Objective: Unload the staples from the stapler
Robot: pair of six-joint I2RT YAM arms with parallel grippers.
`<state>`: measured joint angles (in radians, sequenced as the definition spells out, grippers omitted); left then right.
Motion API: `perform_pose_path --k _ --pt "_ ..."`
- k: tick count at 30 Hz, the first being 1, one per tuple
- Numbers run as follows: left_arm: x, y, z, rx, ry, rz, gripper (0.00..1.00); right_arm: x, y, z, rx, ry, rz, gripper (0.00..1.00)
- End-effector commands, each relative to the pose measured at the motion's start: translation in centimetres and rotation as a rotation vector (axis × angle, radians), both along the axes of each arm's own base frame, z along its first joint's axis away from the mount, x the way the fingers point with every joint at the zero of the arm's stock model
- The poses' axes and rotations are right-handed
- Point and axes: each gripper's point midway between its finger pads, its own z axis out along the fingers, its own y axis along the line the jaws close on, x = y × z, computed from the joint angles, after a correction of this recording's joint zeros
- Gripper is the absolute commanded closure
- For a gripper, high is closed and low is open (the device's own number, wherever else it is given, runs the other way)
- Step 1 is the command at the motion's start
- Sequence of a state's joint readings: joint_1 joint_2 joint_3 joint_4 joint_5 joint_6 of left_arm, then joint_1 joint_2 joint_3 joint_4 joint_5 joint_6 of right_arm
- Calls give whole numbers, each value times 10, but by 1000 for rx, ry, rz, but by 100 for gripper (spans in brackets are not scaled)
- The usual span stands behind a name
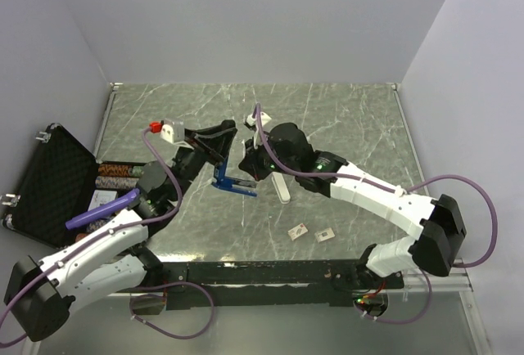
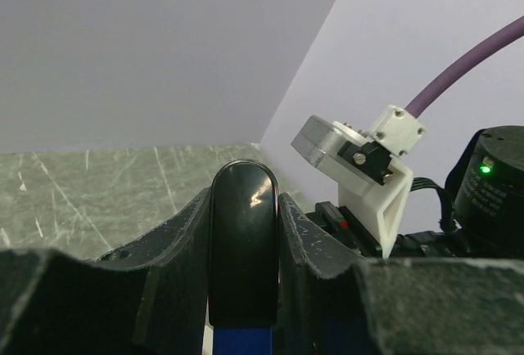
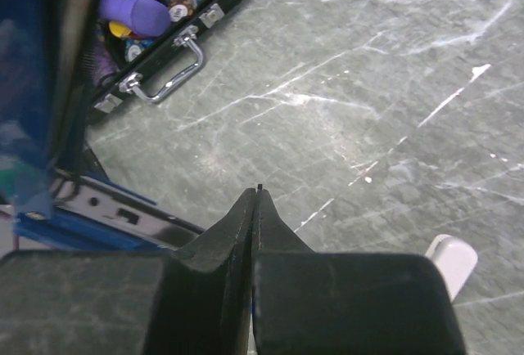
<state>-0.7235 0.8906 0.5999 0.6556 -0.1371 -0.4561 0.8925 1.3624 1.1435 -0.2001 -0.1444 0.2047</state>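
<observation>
The blue stapler hangs open above the table, and my left gripper is shut on its black end. In the right wrist view the stapler fills the left edge, its pale inner rail bared below. Just right of the stapler, my right gripper has its fingers pressed together. A tiny dark sliver shows at their tips; I cannot tell what it is. The staples are not discernible in any view.
A white oblong bar lies under the right arm. Two small tan-and-white cards lie toward the near edge. An open black case with chips and a purple thing sits at the left.
</observation>
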Motion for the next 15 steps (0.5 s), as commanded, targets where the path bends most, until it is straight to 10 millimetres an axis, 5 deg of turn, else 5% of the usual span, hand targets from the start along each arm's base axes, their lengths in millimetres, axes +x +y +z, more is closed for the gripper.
perform_pose_path --k 1,15 --pt "-2 8 36 -80 -74 31 99 1 11 19 81 -15 29 100" --pt "8 4 37 -78 -70 46 99 -9 16 -22 87 77 48 100"
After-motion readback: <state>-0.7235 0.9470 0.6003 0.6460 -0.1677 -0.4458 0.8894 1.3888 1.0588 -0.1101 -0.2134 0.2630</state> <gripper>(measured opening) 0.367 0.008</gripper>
